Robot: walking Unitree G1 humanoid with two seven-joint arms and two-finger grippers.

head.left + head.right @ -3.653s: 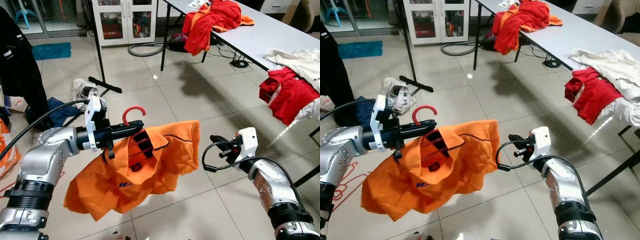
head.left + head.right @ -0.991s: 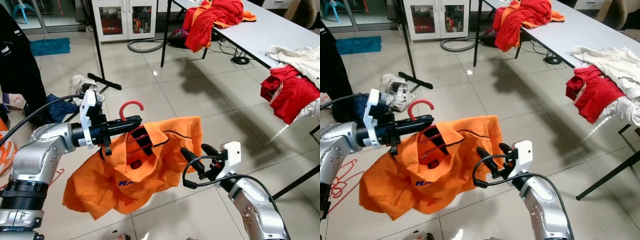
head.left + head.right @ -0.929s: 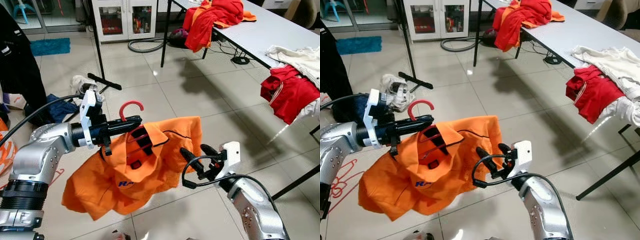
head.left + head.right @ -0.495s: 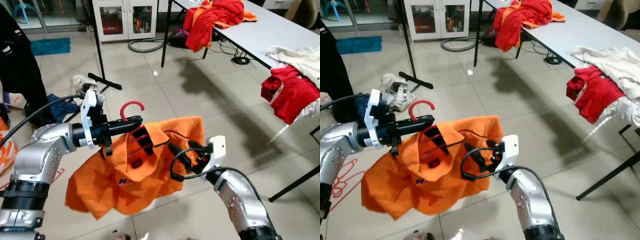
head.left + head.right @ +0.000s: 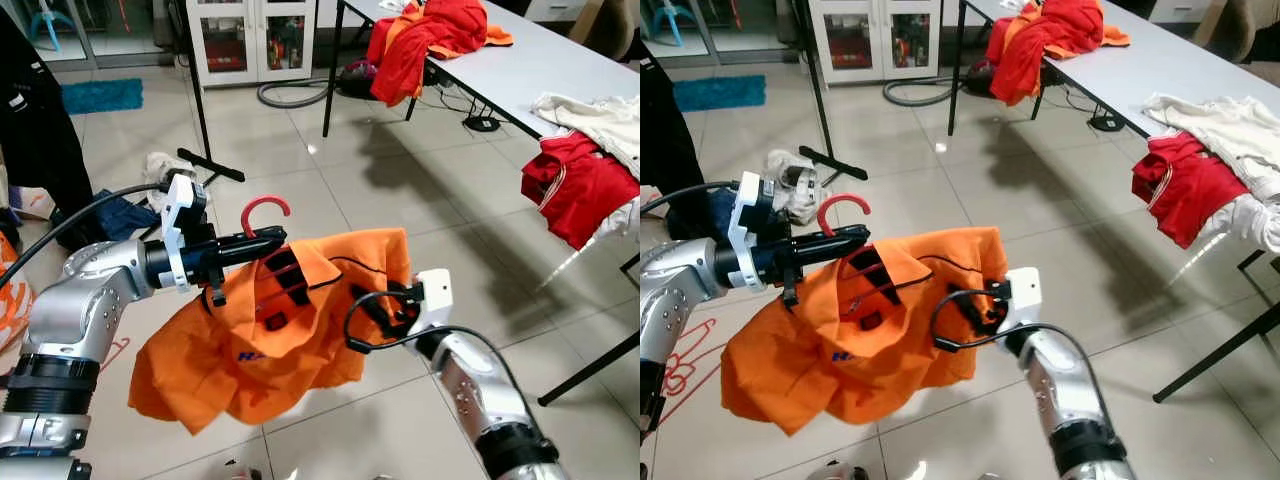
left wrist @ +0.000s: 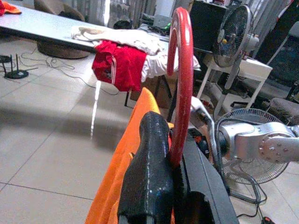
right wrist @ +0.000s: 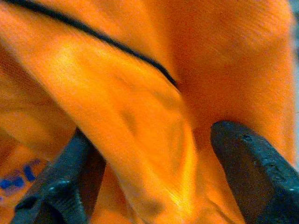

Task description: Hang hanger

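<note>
A red hanger (image 5: 264, 211) carries an orange polo shirt (image 5: 250, 350) that hangs in mid-air over the tiled floor. My left gripper (image 5: 252, 245) is shut on the hanger just below its hook; in the left wrist view the red hook (image 6: 182, 79) rises from between the black fingers (image 6: 148, 172). My right gripper (image 5: 368, 306) is at the shirt's right side. In the right wrist view its fingers (image 7: 252, 161) stand apart, open, with a fold of orange cloth (image 7: 154, 116) between them.
A black rack pole and foot (image 5: 203, 125) stand behind the shirt. A grey table (image 5: 560, 70) on the right holds red clothes (image 5: 425, 40), with a red garment (image 5: 575, 190) over its edge. A dark garment (image 5: 35, 130) hangs at left. Clothes lie on the floor.
My right gripper has swung left from open floor to the shirt's right side, and cloth now lies between its fingers. The left gripper still holds the hanger in much the same place.
</note>
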